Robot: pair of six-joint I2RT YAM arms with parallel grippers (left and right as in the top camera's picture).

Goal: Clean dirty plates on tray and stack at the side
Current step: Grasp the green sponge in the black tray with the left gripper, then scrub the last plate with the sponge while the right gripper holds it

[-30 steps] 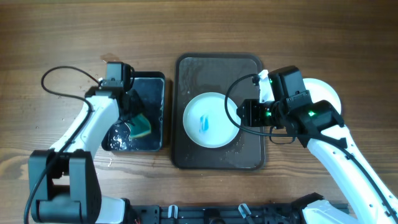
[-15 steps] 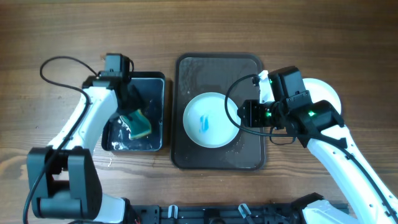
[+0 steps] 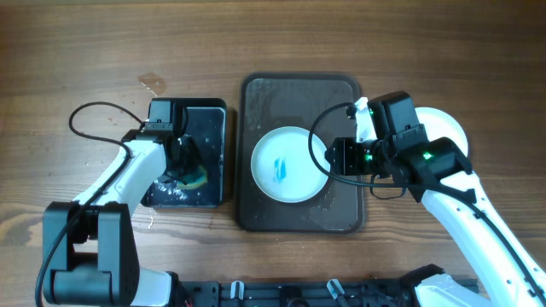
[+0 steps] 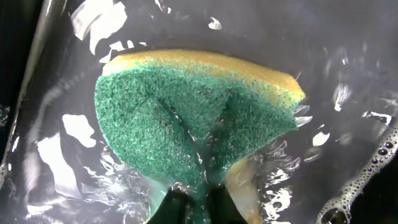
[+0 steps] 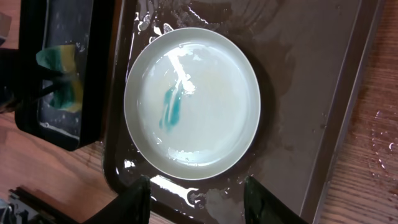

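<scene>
White round plate (image 3: 288,165), teal-smeared, lies on dark brown tray (image 3: 341,94); right gripper (image 5: 198,200) part open, empty; left gripper (image 4: 198,205) pinches green-yellow sponge (image 4: 186,112).

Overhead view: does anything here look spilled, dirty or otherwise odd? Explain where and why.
Yes. The plate on the brown tray carries a teal smear at its centre, and water lies pooled on the tray around it. In the black tray, the left gripper pinches the wet sponge into a fold.
</scene>
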